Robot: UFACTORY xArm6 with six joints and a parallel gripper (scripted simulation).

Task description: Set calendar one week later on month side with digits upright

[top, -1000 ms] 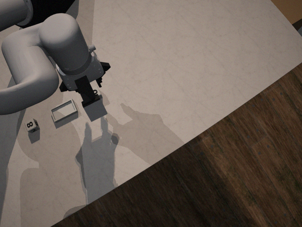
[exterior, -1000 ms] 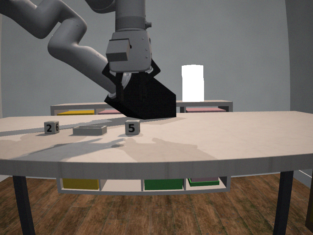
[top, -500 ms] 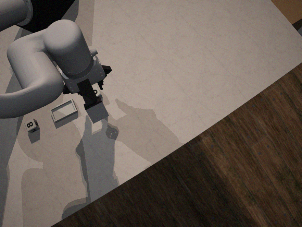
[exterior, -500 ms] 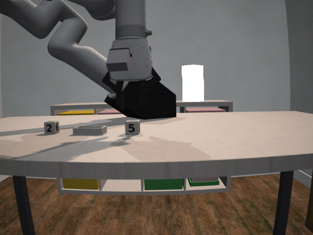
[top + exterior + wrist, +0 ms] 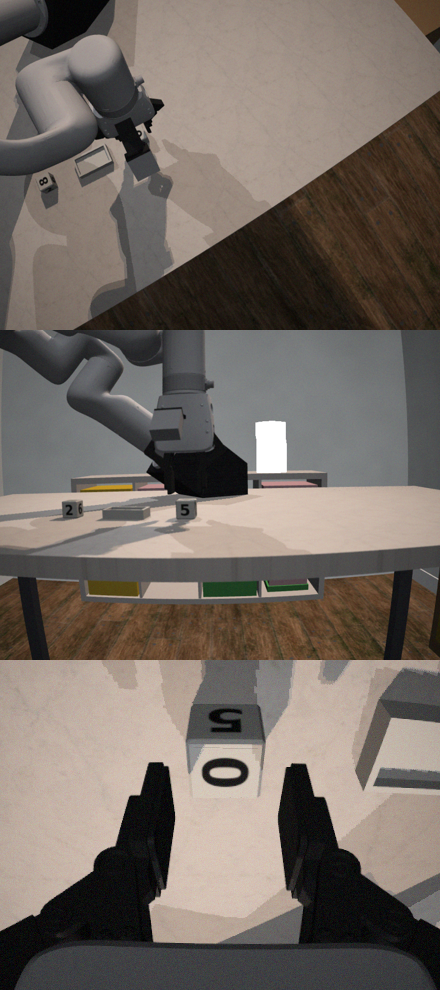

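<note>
A white cube [image 5: 141, 134] [image 5: 186, 509] [image 5: 225, 771] stands on the table with 0 on top and 5 on the side facing the exterior camera. Another white cube [image 5: 46, 182] [image 5: 72, 509] lies on the table with 8 on top and 2 and 6 on its sides. The small grey tray [image 5: 111, 157] [image 5: 124, 514] [image 5: 372, 753] stands flat and empty between the cubes. No month name is readable on it. My gripper [image 5: 186, 491] [image 5: 226, 790] is open and empty, above and behind the 0/5 cube; its fingers are partly hidden in the top view.
The table [image 5: 248, 88] [image 5: 302, 521] has its front edge beyond the cubes and tray. The black robot base [image 5: 227, 475] stands behind the gripper. A shelf [image 5: 198, 600] and a bright lamp [image 5: 271, 447] are in the background.
</note>
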